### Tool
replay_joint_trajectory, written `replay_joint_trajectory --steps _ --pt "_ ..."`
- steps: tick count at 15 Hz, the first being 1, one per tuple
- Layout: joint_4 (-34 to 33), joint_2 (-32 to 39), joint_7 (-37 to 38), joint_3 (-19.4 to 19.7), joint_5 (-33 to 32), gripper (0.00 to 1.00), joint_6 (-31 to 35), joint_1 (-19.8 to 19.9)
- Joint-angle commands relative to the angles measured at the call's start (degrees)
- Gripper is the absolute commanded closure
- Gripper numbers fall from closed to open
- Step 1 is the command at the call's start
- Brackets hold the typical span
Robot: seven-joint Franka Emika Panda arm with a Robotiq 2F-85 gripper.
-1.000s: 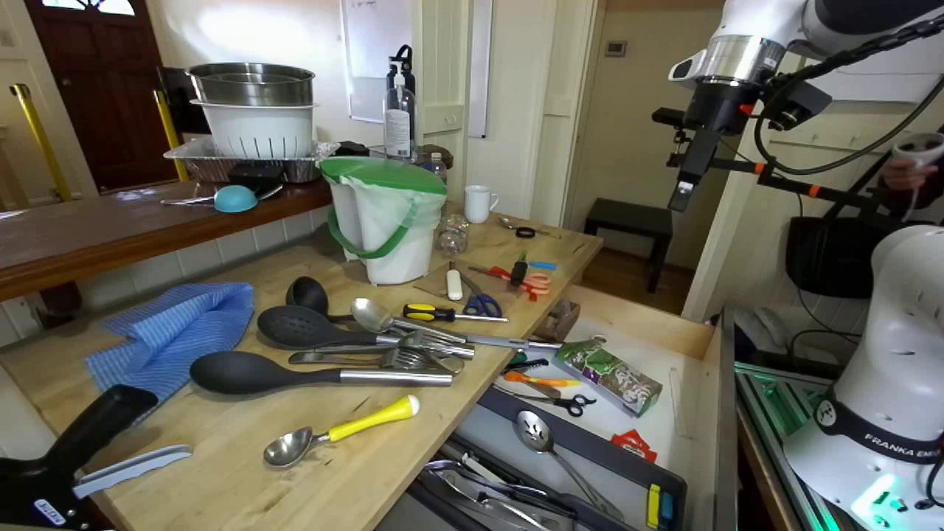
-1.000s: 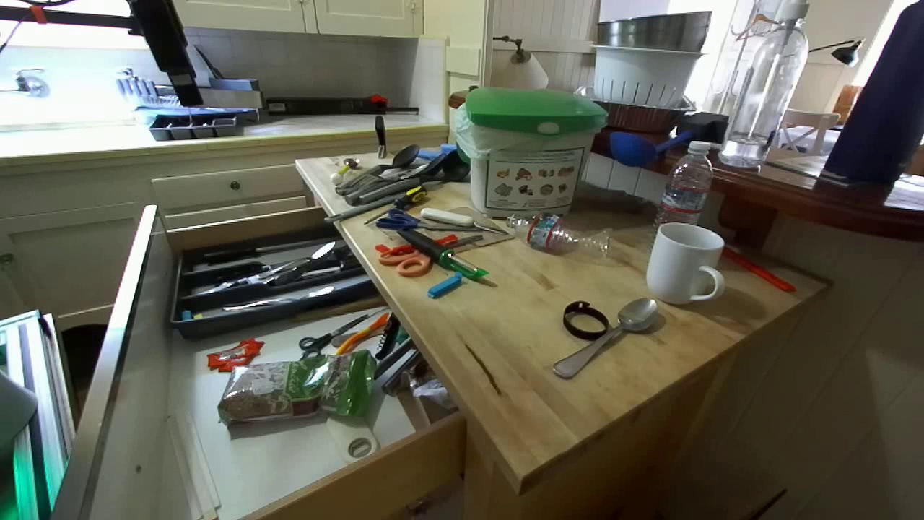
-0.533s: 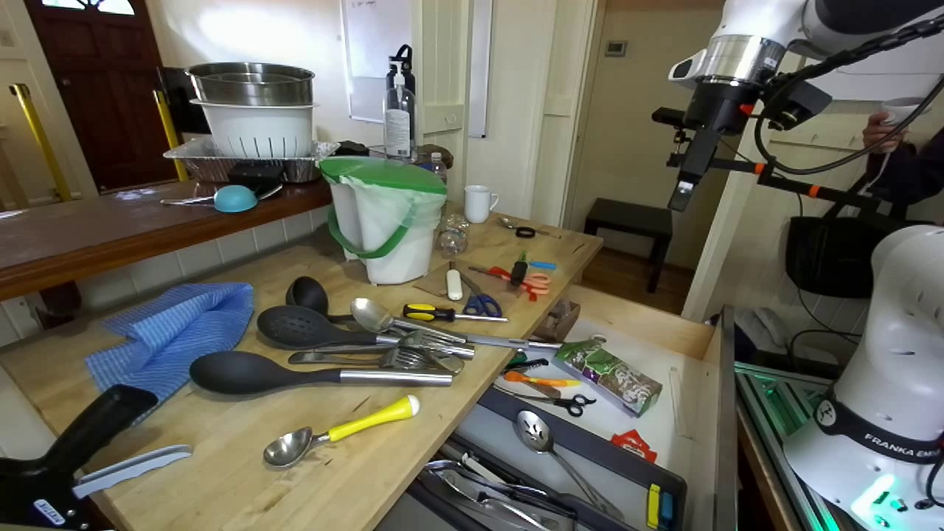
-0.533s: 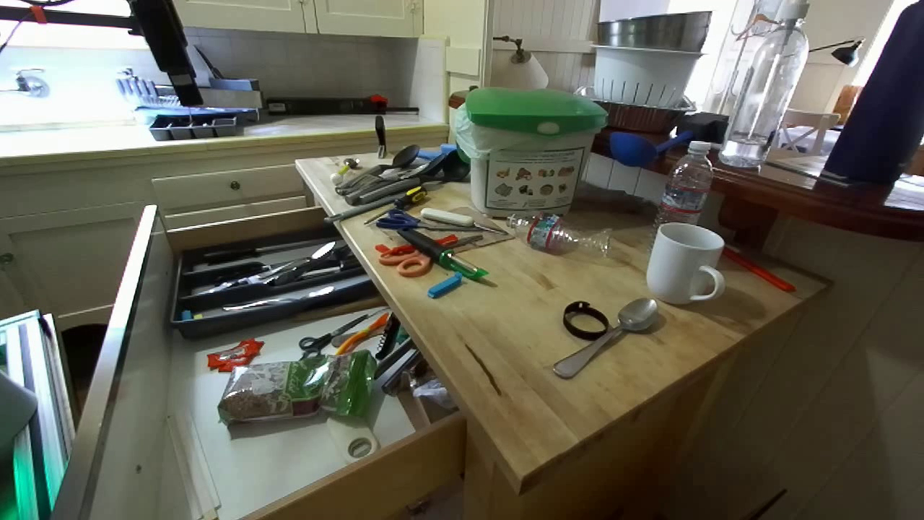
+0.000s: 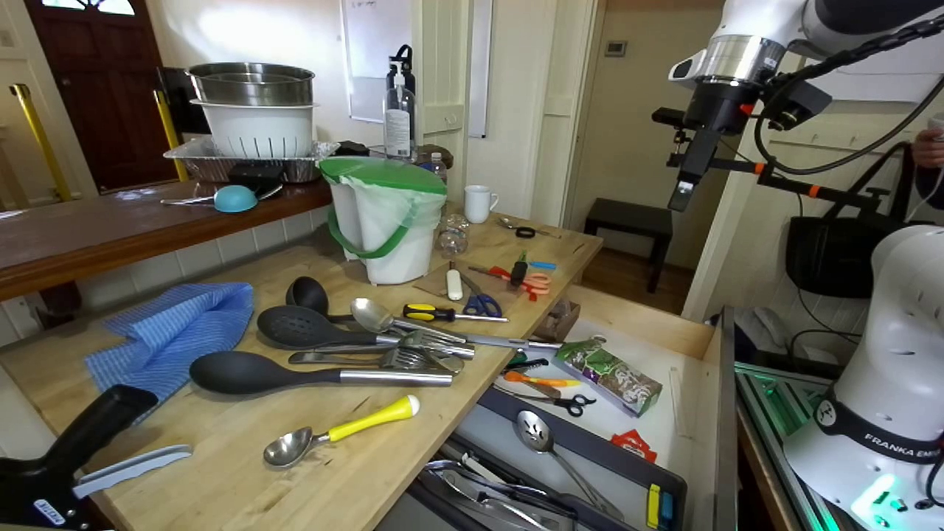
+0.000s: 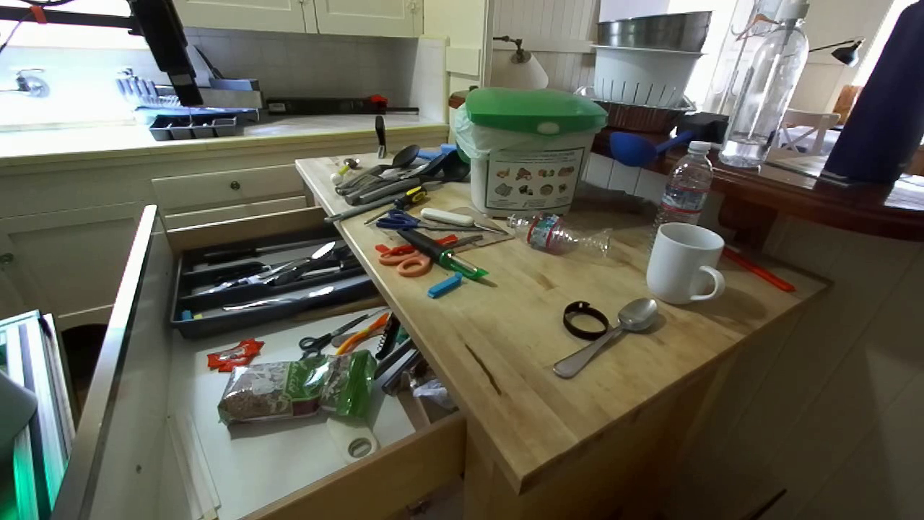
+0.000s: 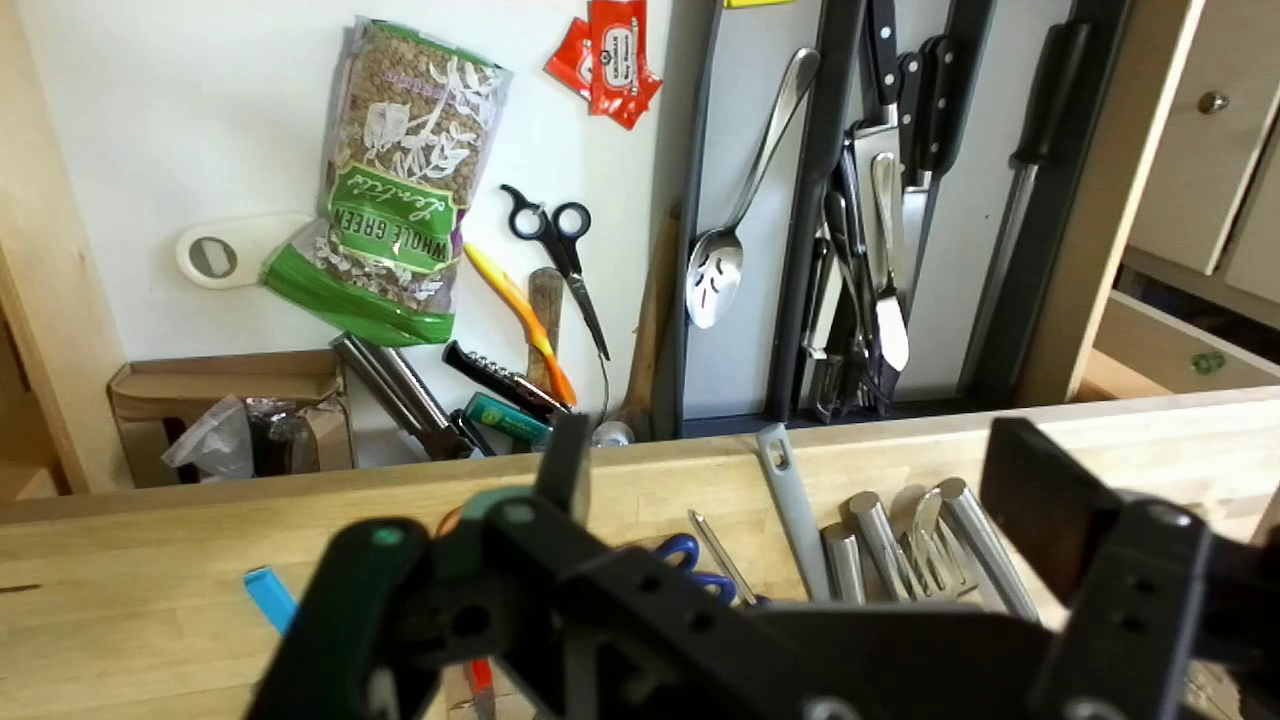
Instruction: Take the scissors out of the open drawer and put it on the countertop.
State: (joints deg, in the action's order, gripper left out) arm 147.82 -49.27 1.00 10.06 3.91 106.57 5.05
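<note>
The gripper (image 7: 797, 465) appears in the wrist view with its two fingers wide apart. The black-handled scissors (image 7: 564, 258) lie in the drawer (image 7: 250, 110), at half past ten from the midpoint of the fingertips, blades toward five o'clock. In both exterior views the gripper hangs higher, well apart from them. The countertop (image 7: 130, 600) spans the lower wrist view, at six o'clock of the drawer, its edge crossing at the fingertips.

Around the scissors, clockwise: two overlapping red sachets (image 7: 615, 60) toward twelve o'clock; the cutlery tray (image 7: 735, 370) at three, with one slotted spoon (image 7: 715, 278) in its nearest compartment; one long wooden handle (image 7: 650, 325) at four, between scissors and tray; one orange-and-yellow implement (image 7: 529, 318) at seven, near the blades, crossing one short wooden handle (image 7: 547, 295); one corkscrew (image 7: 505, 380) farther off; and one bag of green lentils (image 7: 400, 180) between nine and ten, near the loops.

On the countertop, in an exterior view, lie two further pairs: a blue-handled pair (image 5: 483, 304) at half past ten from the drawer's scissors and a coral-handled pair (image 5: 538, 284) at half past eleven. Also there: one screwdriver (image 5: 431, 313), three black-headed utensils (image 5: 302, 328), one white mug (image 5: 478, 204) and one green-lidded bin (image 5: 383, 214).
</note>
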Motion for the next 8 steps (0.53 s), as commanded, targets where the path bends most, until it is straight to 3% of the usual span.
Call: replay_joint_trajectory --steps 1,5,8 --pt "-0.17 0.2 -0.64 -0.73 0.66 0.0 -0.21 1.0" --pt "6.45 -0.06 -10.18 -1.31 -3.04 0.0 -0.12 -1.53" --pt "12.15 0.39 -11.88 -1.98 -5.9 0.0 3.28 -0.44"
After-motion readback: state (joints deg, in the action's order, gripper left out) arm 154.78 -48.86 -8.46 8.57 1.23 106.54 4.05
